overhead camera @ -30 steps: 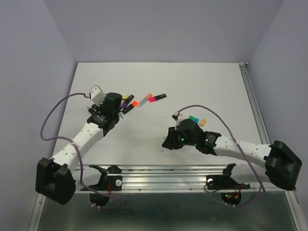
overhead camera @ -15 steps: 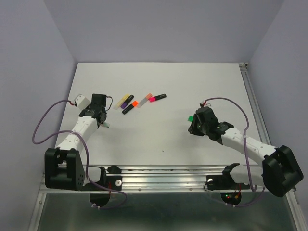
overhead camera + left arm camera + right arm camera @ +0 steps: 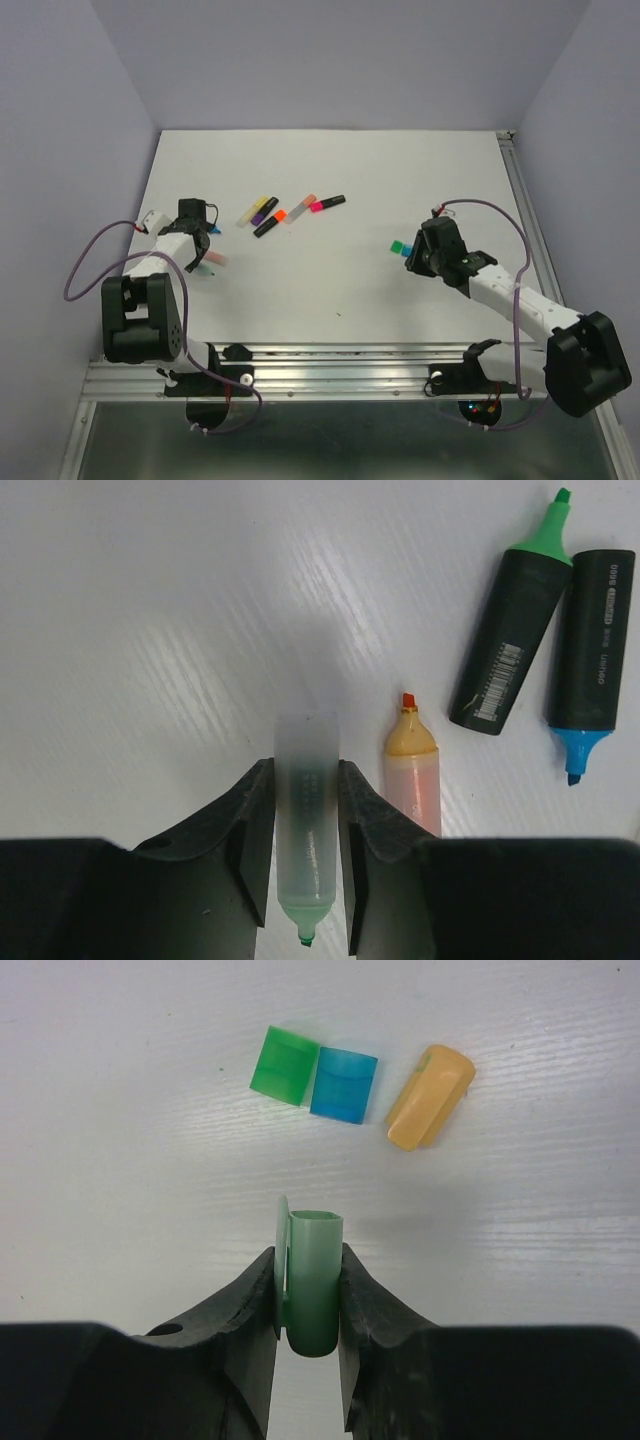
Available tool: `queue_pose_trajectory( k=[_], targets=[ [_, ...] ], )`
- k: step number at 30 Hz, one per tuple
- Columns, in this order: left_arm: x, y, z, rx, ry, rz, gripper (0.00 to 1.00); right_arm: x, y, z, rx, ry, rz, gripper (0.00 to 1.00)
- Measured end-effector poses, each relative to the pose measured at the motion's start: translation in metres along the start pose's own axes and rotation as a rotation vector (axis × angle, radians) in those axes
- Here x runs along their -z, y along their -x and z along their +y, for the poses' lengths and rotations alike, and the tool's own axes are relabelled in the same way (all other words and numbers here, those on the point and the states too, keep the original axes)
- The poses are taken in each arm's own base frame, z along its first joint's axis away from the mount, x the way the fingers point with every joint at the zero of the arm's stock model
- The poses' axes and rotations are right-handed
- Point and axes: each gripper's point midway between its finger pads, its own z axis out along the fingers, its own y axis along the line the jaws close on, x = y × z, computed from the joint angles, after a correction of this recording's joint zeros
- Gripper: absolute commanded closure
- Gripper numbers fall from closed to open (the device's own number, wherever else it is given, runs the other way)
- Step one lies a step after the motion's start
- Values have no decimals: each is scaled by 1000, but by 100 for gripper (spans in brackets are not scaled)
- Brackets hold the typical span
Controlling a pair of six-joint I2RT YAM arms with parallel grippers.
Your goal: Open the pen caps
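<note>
Bottom centre, the left gripper [image 3: 305,770] clenched one mint pen body [image 3: 306,830]; beyond lay three uncapped pens: orange pen [image 3: 411,775], green-tipped pen [image 3: 510,650], blue-tipped pen [image 3: 590,650]. The right gripper [image 3: 307,1255] pinched one pale green cap [image 3: 312,1295], three loose ones above: green cap [image 3: 284,1064], blue cap [image 3: 343,1084], peach cap [image 3: 430,1097].

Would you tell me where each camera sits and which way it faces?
Top external: above, behind the bases, looking down at the table; left arm and right arm show.
Left wrist: on the left arm, facing down; left gripper clamps the mint pen.
Right wrist: on the right arm, facing down; right gripper clamps a pale green cap.
Shared: bright green cap, top and right wrist views.
</note>
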Motion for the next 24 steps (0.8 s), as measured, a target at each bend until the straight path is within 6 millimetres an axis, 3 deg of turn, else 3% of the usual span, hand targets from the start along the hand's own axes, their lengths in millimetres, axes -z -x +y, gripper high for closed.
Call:
queue_pose_trajectory(
  k=[4,14,19,24],
  targets=[
    [-16,-7,4,-16,50,24,83,4,6,-2,-8,2,-18,89],
    [-22,-15,0,-57,44,54,33,2,16,-18,-42,-40,-41,89],
    [-7,-4,-10,-29,-31,43,24,-3,17,-30,-69,-76,-32,87],
    [24,13,-28,23,-187,26,19,-6,24,-50,-122,-124,-36,86]
  ],
)
